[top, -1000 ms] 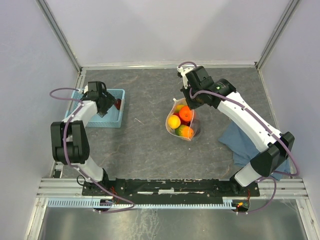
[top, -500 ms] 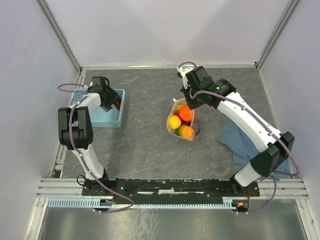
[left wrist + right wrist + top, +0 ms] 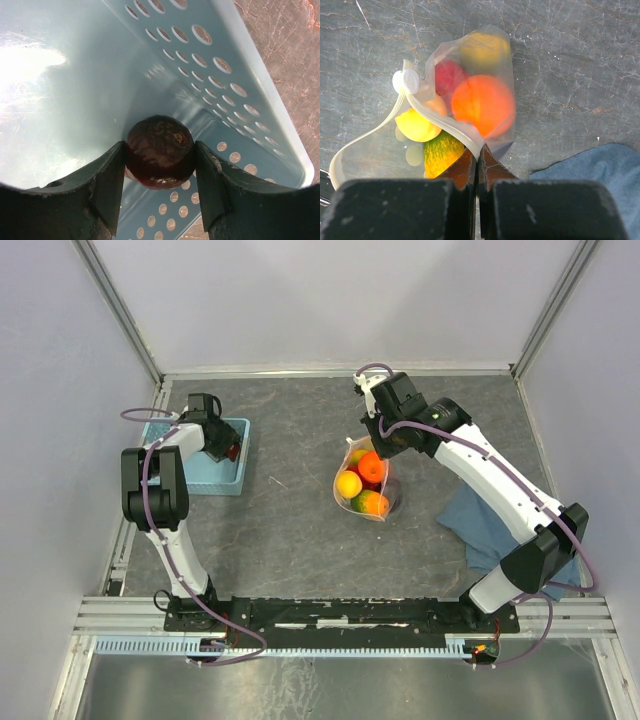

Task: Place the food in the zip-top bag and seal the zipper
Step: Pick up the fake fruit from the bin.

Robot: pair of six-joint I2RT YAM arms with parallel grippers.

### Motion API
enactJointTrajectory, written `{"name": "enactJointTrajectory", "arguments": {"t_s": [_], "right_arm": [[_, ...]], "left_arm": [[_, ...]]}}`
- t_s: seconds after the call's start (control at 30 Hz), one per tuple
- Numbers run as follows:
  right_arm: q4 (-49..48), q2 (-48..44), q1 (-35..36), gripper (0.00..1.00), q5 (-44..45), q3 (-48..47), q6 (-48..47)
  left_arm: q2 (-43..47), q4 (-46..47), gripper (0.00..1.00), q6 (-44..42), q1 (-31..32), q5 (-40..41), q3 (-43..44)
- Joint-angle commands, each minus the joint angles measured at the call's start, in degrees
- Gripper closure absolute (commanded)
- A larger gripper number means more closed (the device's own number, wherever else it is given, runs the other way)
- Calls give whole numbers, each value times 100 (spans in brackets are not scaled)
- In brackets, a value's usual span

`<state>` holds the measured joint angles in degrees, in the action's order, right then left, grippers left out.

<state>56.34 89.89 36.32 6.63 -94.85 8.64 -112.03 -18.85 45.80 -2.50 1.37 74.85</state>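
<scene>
My left end effector (image 3: 159, 167) has both fingers against the flanks of the dark purple fruit (image 3: 159, 147), so the grasp looks made, deep in a corner of the basket (image 3: 260, 115). Best to squeeze across the widest part, then lift straight up past the perforated wall before swinging over. My right end effector (image 3: 477, 162) is clenched on the mouth edge of the zip-top bag (image 3: 370, 155), holding it open on the desk (image 3: 290, 530). Other food (image 3: 482, 102) is already inside and the zipper (image 3: 445, 125) is unsealed, so I keep that pinch steady. Versus a second ago, my left arm has folded in and dropped onto the fruit; right arm and bag are unchanged.
</scene>
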Motion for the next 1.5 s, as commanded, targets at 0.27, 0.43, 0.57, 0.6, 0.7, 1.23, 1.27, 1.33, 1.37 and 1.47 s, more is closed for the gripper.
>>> {"name": "enactJointTrajectory", "arguments": {"t_s": [0.27, 0.43, 0.57, 0.6, 0.7, 1.23, 1.27, 1.33, 1.37, 1.47], "right_arm": [[-310, -113, -15, 98, 13, -41, 25], [-359, -105, -10, 98, -94, -58, 126], [-401, -104, -10, 98, -195, -60, 196], [-410, -103, -6, 98, -225, -50, 211], [-450, -111, 0, 98, -275, -28, 254], [-473, -66, 81, 98, -334, 19, 392], [-468, -72, 81, 98, -330, 31, 392], [-474, -66, 88, 98, -329, 40, 401], [-473, -66, 87, 98, -322, 41, 406], [-450, -36, 102, 99, -324, 28, 401]], "left_arm": [[1065, 79, 59, -73, 3, 128, -485], [1839, 233, 60, -78, 75, -190, -953], [2518, 285, 60, -86, 298, -414, -1256], [2678, 286, 60, -89, 379, -436, -1334], [3196, 294, 60, -123, 727, -435, -1522], [4374, 590, 60, -643, 3290, -364, -1522], [4400, 664, 60, -661, 3441, -364, -1532], [4451, 828, 60, -709, 3719, -371, -1549], [4475, 900, 60, -757, 3869, -369, -1547], [4584, 989, 60, -920, 4374, -174, -1520]]}}
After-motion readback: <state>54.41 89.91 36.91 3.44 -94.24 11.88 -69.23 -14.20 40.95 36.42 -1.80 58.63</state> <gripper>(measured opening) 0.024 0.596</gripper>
